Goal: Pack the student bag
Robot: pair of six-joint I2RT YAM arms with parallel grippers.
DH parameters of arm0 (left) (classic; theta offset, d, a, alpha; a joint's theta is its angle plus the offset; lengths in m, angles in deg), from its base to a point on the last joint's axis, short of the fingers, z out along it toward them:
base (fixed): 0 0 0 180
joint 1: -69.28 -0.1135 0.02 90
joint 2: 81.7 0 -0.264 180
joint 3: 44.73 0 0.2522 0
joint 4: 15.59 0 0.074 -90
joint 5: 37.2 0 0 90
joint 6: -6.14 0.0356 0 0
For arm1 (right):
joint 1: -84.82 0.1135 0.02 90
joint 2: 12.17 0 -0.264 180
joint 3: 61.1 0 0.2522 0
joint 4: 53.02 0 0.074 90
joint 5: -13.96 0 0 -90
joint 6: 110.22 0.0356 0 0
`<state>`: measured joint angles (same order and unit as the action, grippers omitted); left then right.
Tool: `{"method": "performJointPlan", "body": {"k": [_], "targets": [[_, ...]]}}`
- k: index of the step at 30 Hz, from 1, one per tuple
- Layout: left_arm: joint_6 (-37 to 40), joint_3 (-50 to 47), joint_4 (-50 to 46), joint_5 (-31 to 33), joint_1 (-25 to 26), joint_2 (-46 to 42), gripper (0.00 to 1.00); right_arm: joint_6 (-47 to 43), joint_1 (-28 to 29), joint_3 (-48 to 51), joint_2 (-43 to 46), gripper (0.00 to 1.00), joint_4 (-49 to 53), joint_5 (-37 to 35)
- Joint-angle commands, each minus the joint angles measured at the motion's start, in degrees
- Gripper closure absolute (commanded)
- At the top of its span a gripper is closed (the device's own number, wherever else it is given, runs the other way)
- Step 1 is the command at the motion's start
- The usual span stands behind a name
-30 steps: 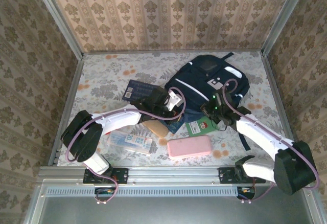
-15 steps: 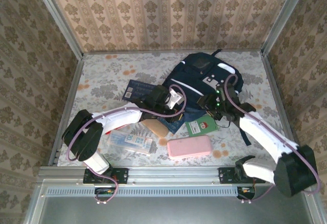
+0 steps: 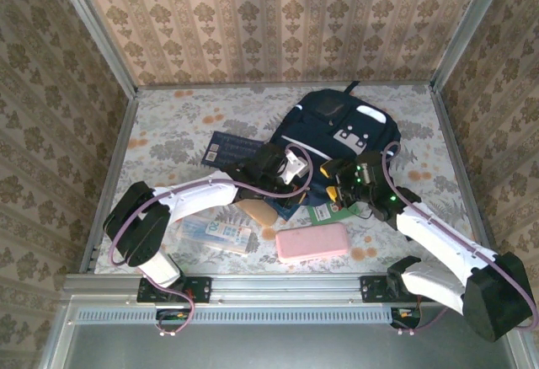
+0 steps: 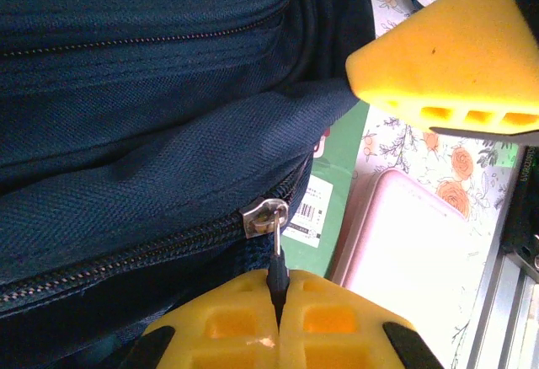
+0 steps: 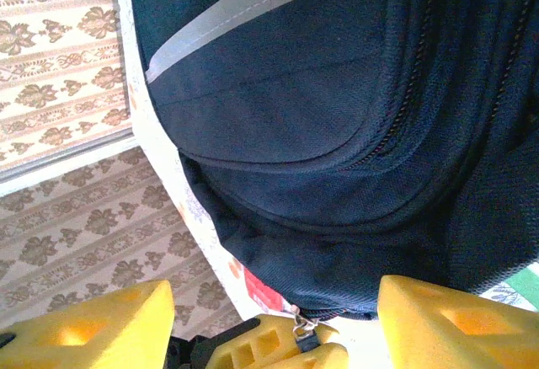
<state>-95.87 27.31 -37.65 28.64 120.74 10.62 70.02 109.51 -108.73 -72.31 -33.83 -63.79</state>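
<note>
The student bag (image 3: pixel 341 129), navy with white stripes, lies at the back middle of the table. My left gripper (image 3: pixel 290 173) sits at its near edge. In the left wrist view its yellow fingers (image 4: pixel 337 323) are shut on the black zipper pull (image 4: pixel 277 275) hanging from the metal slider (image 4: pixel 264 217). My right gripper (image 3: pixel 337 179) is beside it at the same edge, open. Its yellow fingers (image 5: pixel 455 323) stand wide apart in the right wrist view (image 5: pixel 274 293), with the bag's lower edge (image 5: pixel 337 175) and the left gripper's tips (image 5: pixel 269 348) between them.
A pink case (image 3: pixel 312 241) lies near the front edge, with a green booklet (image 3: pixel 324 211) partly under the bag. A tan item (image 3: pixel 258 211), a printed packet (image 3: pixel 219 232) and a dark blue pad (image 3: pixel 229 146) lie to the left. Metal rails and papered walls enclose the table.
My right gripper has opened and shifted left toward the left gripper. The bag has slid a little to the left. The left gripper stays shut on the zipper pull.
</note>
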Motion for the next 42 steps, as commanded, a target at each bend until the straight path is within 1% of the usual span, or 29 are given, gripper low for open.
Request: {"method": "performJointPlan", "body": {"k": [1, 5, 9, 11, 14, 19, 26, 28, 31, 32, 33, 37, 42], "targets": [[1.37, 2.56, 0.48, -2.1, 1.08, -0.75, 1.0, 6.72, 0.8, 2.18, -0.09, 0.34, -3.52, -1.31], [1.91, 2.8, -0.21, -1.08, 1.1, -0.6, 1.0, 5.18, 0.85, 2.07, 1.92, 0.34, -0.35, -1.89], [2.17, 3.15, -0.23, -0.89, 1.0, -0.12, 1.0, 4.0, 0.98, 2.59, 6.8, 0.35, 3.7, -3.28], [2.08, 3.41, -0.12, -0.92, 0.95, 0.21, 1.0, 6.04, 1.67, 3.82, 9.02, 0.35, 3.49, -4.24], [1.99, 3.81, 0.25, -1.32, 1.09, 0.88, 1.0, 8.89, 4.97, 4.83, 10.4, 0.37, 1.94, -6.98], [1.72, 4.65, 0.36, -1.5, 1.23, 1.34, 1.0, 10.55, 8.46, 4.68, 6.22, 0.38, -1.15, -6.61], [1.9, 4.79, 0.03, -1.89, 2.01, 0.68, 1.0, 10.83, 8.3, 6.56, 3.21, 0.35, -4.14, -11.61], [2.29, 4.71, 0.01, -2.5, 2.48, 0.35, 1.0, 11.2, 7.76, 7.37, 0.86, 0.35, -8.14, -11.93], [3.21, 4.55, -0.23, -2.43, 3.47, 0.02, 1.0, 11.4, 6.68, 8.31, -3.42, 0.38, -15.44, -11.36], [3.3, 4.43, -0.32, -2.51, 3.63, -0.07, 1.0, 11.32, 6.46, 8.02, -4.42, 0.41, -15.62, -11.26], [3.38, 4.39, -0.45, -2.64, 3.73, -0.11, 1.0, 11.43, 6.14, 7.78, -5.41, 0.45, -15.77, -11.17], [3.79, 4.37, -1.56, -2.16, 3.74, -0.44, 1.0, 9.51, 5.33, 6.7, -6.38, 0.66, -16.5, -11.76], [4.28, 4.25, -3.5, -0.72, 3.17, -0.55, 1.0, 3.8, 4.6, 4.78, -2.04, 0.85, -7.25, -15.51]]}}
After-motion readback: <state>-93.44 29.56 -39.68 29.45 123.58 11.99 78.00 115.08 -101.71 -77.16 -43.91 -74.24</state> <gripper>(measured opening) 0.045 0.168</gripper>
